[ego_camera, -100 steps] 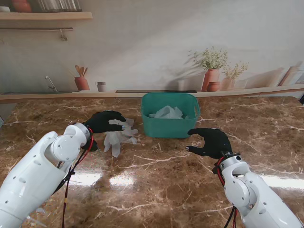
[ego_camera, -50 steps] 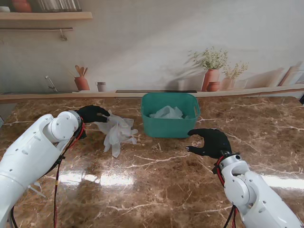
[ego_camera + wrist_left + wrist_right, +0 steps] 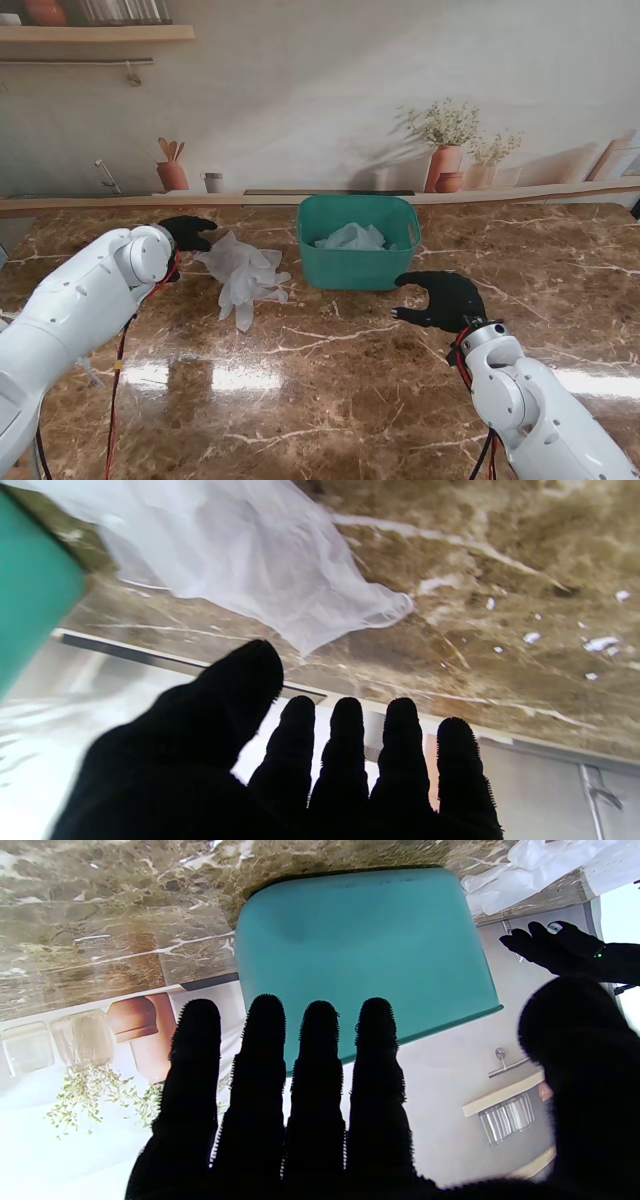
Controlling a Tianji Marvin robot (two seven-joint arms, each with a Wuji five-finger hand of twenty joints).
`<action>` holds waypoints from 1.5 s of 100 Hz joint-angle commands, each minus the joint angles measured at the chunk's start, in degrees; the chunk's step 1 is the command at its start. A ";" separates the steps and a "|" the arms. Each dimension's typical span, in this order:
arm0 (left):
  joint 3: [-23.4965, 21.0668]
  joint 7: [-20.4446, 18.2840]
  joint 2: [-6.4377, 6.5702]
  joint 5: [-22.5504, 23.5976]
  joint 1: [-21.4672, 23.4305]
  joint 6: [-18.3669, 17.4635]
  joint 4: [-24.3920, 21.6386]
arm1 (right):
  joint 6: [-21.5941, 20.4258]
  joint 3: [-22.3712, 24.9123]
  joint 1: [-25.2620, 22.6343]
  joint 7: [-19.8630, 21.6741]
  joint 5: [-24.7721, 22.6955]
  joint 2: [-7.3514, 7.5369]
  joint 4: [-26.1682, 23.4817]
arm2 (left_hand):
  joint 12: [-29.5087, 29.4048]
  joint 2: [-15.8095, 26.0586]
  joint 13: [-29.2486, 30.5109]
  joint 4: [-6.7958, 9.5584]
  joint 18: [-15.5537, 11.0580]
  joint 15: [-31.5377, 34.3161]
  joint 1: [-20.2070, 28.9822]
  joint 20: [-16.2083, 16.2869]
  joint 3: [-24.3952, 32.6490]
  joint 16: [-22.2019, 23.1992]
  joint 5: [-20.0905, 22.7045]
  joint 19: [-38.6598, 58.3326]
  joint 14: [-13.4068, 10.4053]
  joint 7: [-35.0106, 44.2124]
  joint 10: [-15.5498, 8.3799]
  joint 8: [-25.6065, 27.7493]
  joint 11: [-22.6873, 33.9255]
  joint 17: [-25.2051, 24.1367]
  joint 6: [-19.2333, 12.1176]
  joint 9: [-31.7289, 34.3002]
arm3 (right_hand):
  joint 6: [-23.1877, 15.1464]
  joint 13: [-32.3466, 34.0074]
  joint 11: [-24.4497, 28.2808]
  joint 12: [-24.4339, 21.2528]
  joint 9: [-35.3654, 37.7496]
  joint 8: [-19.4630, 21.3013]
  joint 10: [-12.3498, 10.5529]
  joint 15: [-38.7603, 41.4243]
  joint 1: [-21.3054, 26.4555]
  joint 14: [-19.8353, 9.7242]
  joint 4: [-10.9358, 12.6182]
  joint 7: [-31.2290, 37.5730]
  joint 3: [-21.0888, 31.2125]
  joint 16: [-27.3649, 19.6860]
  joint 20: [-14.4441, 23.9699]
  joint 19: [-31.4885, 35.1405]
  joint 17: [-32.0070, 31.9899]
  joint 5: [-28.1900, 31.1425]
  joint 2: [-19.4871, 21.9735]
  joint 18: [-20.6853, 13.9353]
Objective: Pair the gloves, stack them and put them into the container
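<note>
White translucent gloves [image 3: 243,273] lie in a loose pile on the marble table, left of the green container [image 3: 358,262]. More white gloves [image 3: 350,238] rest inside that container. My left hand [image 3: 188,233] hovers open just left of the pile, apart from it; its wrist view shows a glove [image 3: 240,555] beyond the spread fingers [image 3: 345,740]. My right hand [image 3: 445,298] hangs open right of and nearer to me than the container, holding nothing. The right wrist view shows the container's wall [image 3: 365,955] past the fingers [image 3: 320,1060], and the left hand [image 3: 565,952] beyond it.
The marble table [image 3: 330,380] stretches toward me. A backdrop wall [image 3: 320,120] with printed pots and a shelf stands behind the table's far edge, close behind the container.
My left hand has drawn back to the left and farther from me. The pile now lies spread out. The right hand has not moved.
</note>
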 commanded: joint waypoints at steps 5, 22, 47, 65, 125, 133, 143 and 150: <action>2.55 3.17 -2.15 0.89 -1.67 2.36 2.91 | 0.51 0.03 -0.55 1.30 0.35 0.05 -0.02 | 3.52 -2.24 2.26 -0.65 2.40 5.37 -4.38 3.31 -2.61 6.43 0.32 3.33 3.47 1.56 0.91 0.37 3.61 -1.35 2.05 3.04 | 0.16 1.38 0.08 0.12 0.43 0.03 0.08 0.32 1.04 0.23 2.17 0.59 -0.93 0.81 0.08 1.37 0.20 0.38 0.37 0.35; 7.48 7.43 -5.18 -0.42 -3.96 6.48 8.88 | 0.29 -0.14 -0.40 1.56 0.77 0.04 0.24 | 17.02 -2.73 1.94 -0.64 3.87 13.14 -7.22 5.30 -10.39 18.97 2.58 4.38 6.27 10.82 1.16 5.60 10.18 -1.54 2.20 5.27 | -0.07 1.44 0.10 0.18 0.50 0.09 0.13 0.34 1.30 0.30 2.18 0.80 -1.27 0.90 0.35 1.80 0.29 0.71 0.88 0.60; 11.89 11.29 -10.41 -4.32 -7.41 6.32 19.72 | -0.21 -0.22 -0.29 2.63 1.56 0.13 0.52 | 26.71 -2.43 0.46 0.00 3.87 17.70 -7.22 4.72 -19.39 25.46 5.01 4.56 7.06 17.86 0.60 9.41 14.29 -1.54 0.36 4.94 | -0.28 1.41 0.06 0.23 0.45 0.16 0.16 0.40 1.71 0.36 2.24 0.98 -1.61 1.07 0.67 2.15 0.25 0.89 1.08 0.76; 14.42 12.44 -14.29 -6.03 -9.22 5.61 26.85 | -0.92 -0.15 0.15 2.52 1.76 0.12 1.09 | 28.24 -4.00 0.48 0.03 4.20 18.76 -6.09 6.47 -14.95 26.27 2.41 7.51 7.17 26.54 0.99 16.19 14.79 -1.64 -0.44 4.16 | -0.59 2.76 0.93 0.63 2.44 0.35 0.14 1.01 2.07 0.36 2.28 1.57 -1.77 1.37 0.90 2.67 1.05 1.95 0.92 0.92; 17.49 11.16 -15.33 -5.76 -8.01 11.25 27.61 | -0.99 0.32 -0.22 3.81 2.52 0.22 1.05 | 23.06 -11.56 3.31 -5.10 6.33 18.35 6.30 8.42 -8.90 21.71 6.01 18.55 7.28 60.43 0.96 43.85 13.28 -0.31 -8.65 5.19 | -0.87 3.02 1.03 1.17 3.04 0.22 -0.02 1.16 3.32 0.43 2.31 1.62 -2.47 1.74 1.15 3.19 1.07 1.81 1.36 1.14; 16.98 11.44 -15.28 -5.91 -7.53 11.06 27.61 | -1.06 0.31 -0.20 3.84 2.61 0.21 1.13 | 14.43 -11.08 6.36 -5.21 6.56 16.83 6.92 8.41 -7.84 18.71 8.64 20.12 6.75 62.72 1.33 48.25 8.34 1.57 -10.71 8.53 | -0.87 3.07 1.03 1.21 3.08 0.19 0.08 1.18 3.45 0.48 2.30 1.60 -2.65 1.77 1.17 3.24 1.09 1.75 1.63 1.11; 14.87 13.04 -15.30 -6.42 -6.74 10.12 27.61 | -1.01 0.34 -0.28 4.03 2.72 0.23 1.12 | 8.16 -9.67 11.80 -5.26 6.65 15.86 7.36 9.15 -5.06 15.82 8.88 22.65 5.90 63.25 -0.39 53.77 6.55 4.19 -13.29 13.81 | -0.91 3.05 1.04 1.25 3.14 0.17 0.11 1.17 3.50 0.52 2.33 1.59 -2.86 1.80 1.18 3.25 1.08 1.73 1.97 1.16; 12.47 14.69 -15.45 -7.09 -6.21 9.18 27.60 | -0.94 0.33 -0.33 4.22 2.81 0.24 1.08 | 5.68 -8.75 16.30 -5.16 6.73 15.65 7.33 9.72 -2.96 14.35 8.62 23.85 5.70 62.79 -0.77 56.94 6.77 5.46 -14.67 19.68 | -0.88 3.12 1.07 1.29 3.22 0.16 0.08 1.20 3.49 0.45 2.34 1.60 -2.97 1.82 1.19 3.27 1.07 1.75 2.18 1.19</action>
